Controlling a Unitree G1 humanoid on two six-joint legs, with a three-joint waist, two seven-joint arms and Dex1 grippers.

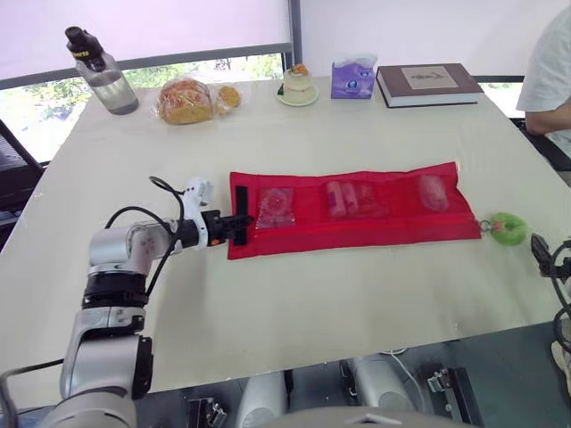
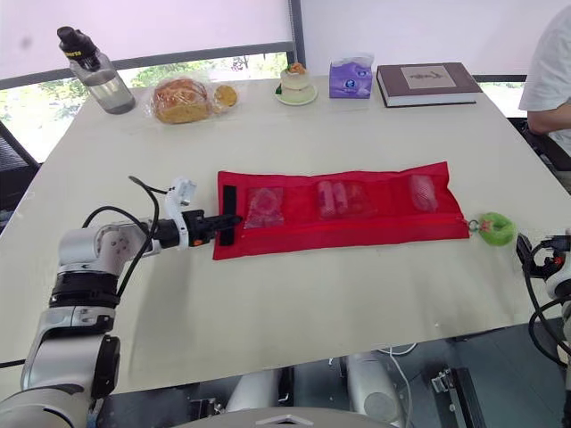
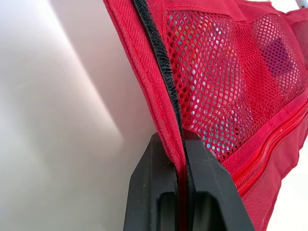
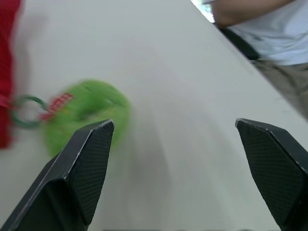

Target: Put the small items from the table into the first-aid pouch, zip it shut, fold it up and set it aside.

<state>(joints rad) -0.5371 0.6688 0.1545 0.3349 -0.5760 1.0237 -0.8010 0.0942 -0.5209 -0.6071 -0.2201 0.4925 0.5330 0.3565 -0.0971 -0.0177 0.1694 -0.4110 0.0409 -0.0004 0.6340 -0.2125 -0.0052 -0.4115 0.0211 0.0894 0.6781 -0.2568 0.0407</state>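
Plenty of room on the near side: the strip of table (image 1: 294, 303) in front of the red pouch (image 1: 375, 234) is bare from left to right. The band behind it is open too, up to the far row: bottle (image 1: 103, 73), bagged bread (image 1: 185, 101), cake (image 1: 298, 85), tissue box (image 1: 353, 78), book (image 1: 428, 83). The left end is blocked, with the left gripper (image 1: 239, 226) pinched onto the pouch edge and its cable looping above. On the right, a green ring (image 1: 507, 228) hangs off the pouch end, the right gripper (image 4: 174, 124) spread wide just past it. A person (image 1: 553, 71) crowds the far right corner.
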